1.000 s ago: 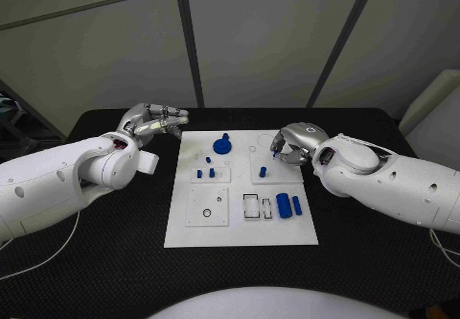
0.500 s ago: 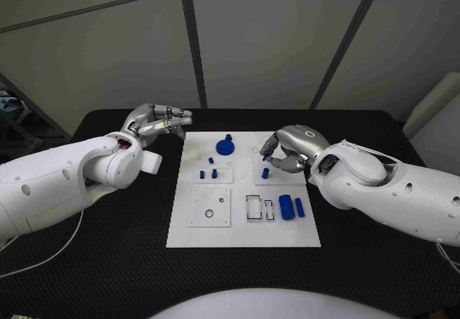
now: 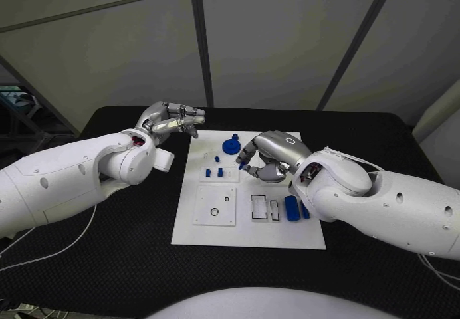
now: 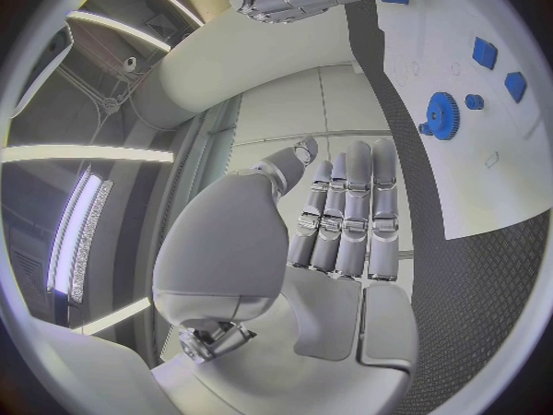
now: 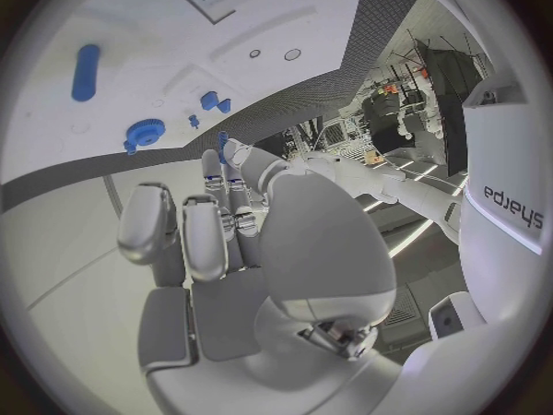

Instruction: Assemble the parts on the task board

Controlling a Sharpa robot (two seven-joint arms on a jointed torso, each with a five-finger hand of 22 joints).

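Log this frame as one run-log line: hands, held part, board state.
left hand: off task board, holds nothing | right hand: over board, pinches small blue part | blue gear: on board | assembly unfinished

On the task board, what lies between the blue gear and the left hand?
In the head view, only bare white task board and black table separate the blue gear from the left hand.
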